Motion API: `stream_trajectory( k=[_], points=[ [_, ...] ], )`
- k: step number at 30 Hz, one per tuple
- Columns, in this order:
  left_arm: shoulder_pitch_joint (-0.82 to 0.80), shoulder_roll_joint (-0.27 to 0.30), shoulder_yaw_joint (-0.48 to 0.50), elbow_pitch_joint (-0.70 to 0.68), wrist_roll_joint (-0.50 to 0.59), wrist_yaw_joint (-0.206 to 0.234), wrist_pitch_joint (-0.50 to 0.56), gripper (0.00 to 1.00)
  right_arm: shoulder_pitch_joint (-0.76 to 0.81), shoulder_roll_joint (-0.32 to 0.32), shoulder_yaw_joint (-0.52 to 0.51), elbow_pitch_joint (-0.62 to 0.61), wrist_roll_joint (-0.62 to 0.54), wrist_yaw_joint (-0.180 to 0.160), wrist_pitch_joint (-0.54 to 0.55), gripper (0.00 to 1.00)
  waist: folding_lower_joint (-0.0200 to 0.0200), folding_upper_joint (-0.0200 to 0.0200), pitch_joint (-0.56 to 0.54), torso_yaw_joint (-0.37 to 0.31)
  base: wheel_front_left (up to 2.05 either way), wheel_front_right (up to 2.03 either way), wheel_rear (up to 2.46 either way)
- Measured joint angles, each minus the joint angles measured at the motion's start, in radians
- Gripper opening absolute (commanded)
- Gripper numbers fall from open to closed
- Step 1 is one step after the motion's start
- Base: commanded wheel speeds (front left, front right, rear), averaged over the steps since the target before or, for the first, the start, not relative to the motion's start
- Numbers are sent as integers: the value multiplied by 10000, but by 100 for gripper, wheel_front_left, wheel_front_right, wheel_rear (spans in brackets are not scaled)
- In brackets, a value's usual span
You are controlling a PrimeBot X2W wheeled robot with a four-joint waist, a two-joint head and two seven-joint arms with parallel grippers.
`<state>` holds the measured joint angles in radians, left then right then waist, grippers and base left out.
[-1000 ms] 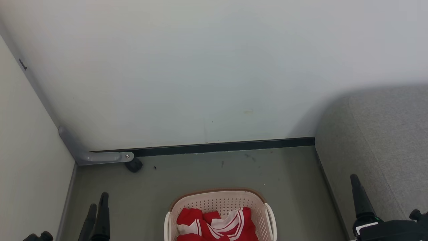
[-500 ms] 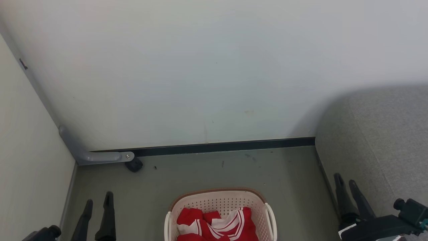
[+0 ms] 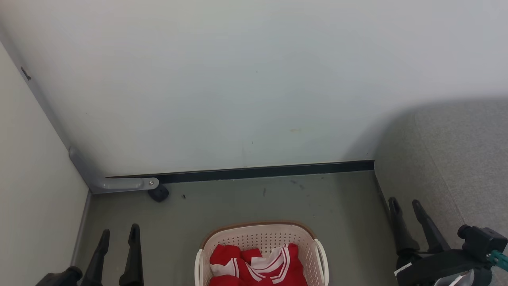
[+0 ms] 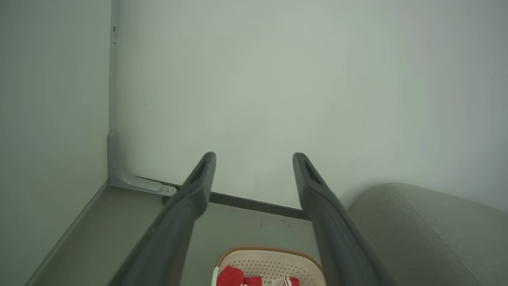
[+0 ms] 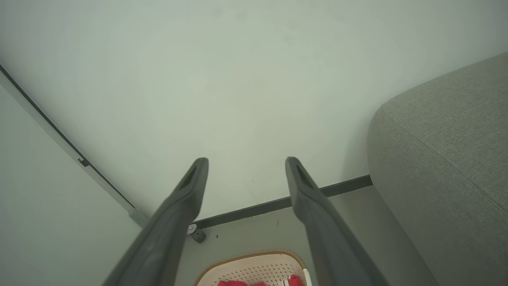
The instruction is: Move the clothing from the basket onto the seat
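Note:
The cream basket (image 3: 262, 238) with a brown rim stands on the floor at the bottom centre, holding red clothing (image 3: 254, 266) with white striped trim. The grey fabric seat (image 3: 456, 167) rises at the right. My left gripper (image 3: 120, 232) is open at the lower left, apart from the basket. My right gripper (image 3: 405, 201) is open at the lower right, against the seat's side. In the left wrist view the left gripper (image 4: 254, 155) frames the basket (image 4: 274, 260) and clothing (image 4: 232, 276) below. In the right wrist view the right gripper (image 5: 246, 159) is above the basket (image 5: 250, 266), seat (image 5: 444, 159) at right.
A pale wall with a dark baseboard (image 3: 258, 172) closes the back. A grey metal bracket (image 3: 115, 183) with a black caster (image 3: 158, 193) sits in the left corner, where a side panel (image 3: 35, 206) meets the wall. Grey-green floor (image 3: 246, 202) lies between basket and wall.
Both grippers have turned so their two fingers now stand apart side by side. The right gripper has shifted left and slightly up. The basket and clothing have not moved.

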<state>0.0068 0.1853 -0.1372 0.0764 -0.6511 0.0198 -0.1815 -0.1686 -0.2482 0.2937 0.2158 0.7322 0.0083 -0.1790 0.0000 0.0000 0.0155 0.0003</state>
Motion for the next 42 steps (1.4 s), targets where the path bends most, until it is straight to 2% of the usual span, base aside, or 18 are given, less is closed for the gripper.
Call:
stream_trajectory(
  k=[11,19,42],
  points=[
    [14,94,-188,-318,1329,215,-410,100,-234,-134,380,-50,-1335,-349,-431,100,0,0,59,-15,0,0,0],
    [33,217,-401,-502,2391,339,-700,100,-292,-286,708,-58,-2318,-453,-702,100,0,0,64,-22,0,0,0],
    [224,209,-282,-502,2464,322,-713,100,-299,-161,474,-56,-2399,-431,-704,100,0,0,196,-106,0,0,0]
  ],
)
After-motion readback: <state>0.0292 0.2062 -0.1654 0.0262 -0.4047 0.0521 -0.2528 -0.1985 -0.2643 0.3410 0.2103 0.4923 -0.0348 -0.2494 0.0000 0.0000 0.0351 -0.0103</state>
